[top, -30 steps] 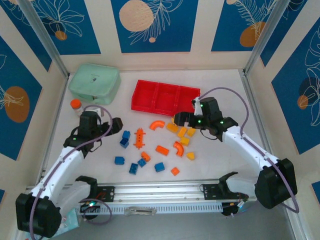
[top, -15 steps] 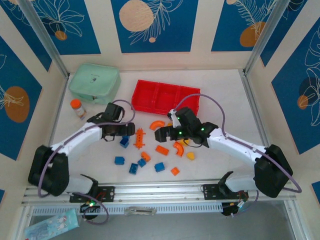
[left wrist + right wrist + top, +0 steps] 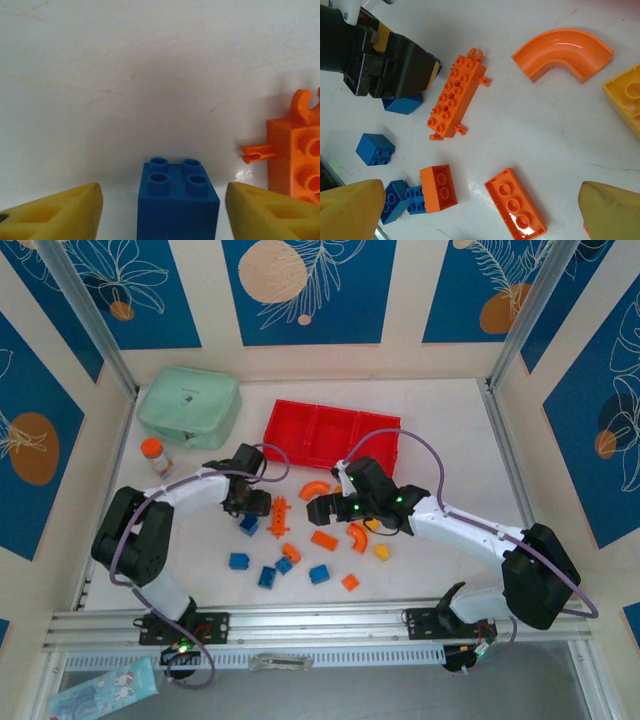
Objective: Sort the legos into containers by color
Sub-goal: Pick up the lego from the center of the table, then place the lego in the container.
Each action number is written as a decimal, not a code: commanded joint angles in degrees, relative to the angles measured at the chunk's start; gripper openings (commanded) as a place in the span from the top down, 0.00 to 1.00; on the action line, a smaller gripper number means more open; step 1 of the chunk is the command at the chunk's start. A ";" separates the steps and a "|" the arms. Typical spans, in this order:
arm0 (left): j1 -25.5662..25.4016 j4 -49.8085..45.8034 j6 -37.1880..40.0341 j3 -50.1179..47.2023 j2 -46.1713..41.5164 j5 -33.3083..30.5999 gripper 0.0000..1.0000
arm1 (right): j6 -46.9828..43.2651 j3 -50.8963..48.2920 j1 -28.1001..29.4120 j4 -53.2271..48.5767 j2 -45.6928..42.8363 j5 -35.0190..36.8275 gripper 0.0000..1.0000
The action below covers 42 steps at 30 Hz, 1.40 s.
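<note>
1. over the last second my left gripper (image 3: 162, 200) swung in to straddle a blue block (image 3: 177, 207). its fingers are apart, so a pick looks next.
2. my right gripper (image 3: 482, 212) slid to centre and hangs open above an orange brick (image 3: 516, 202).
3. the pieces are glossy, studded plastic (two smooth arches (image 3: 565, 52)). the red tray (image 3: 292, 430) beyond them looks empty.
</note>
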 commanded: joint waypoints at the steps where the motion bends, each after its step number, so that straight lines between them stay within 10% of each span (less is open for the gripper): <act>1: -0.43 -1.20 0.64 1.84 1.75 -0.30 0.40 | -0.05 0.49 0.28 0.55 -0.05 0.61 0.01; 15: -0.41 -3.37 1.36 3.58 -0.49 -1.65 0.76 | 0.81 0.45 -1.47 0.74 -0.99 0.33 0.01; 27: -0.38 -3.24 1.33 15.47 -3.98 -3.56 0.82 | 0.77 1.69 -9.13 -1.43 -3.87 -0.92 0.01; 42: -0.37 0.61 -0.11 43.71 20.49 -8.32 0.83 | -1.45 4.79 -15.85 -2.43 -3.93 -1.59 0.01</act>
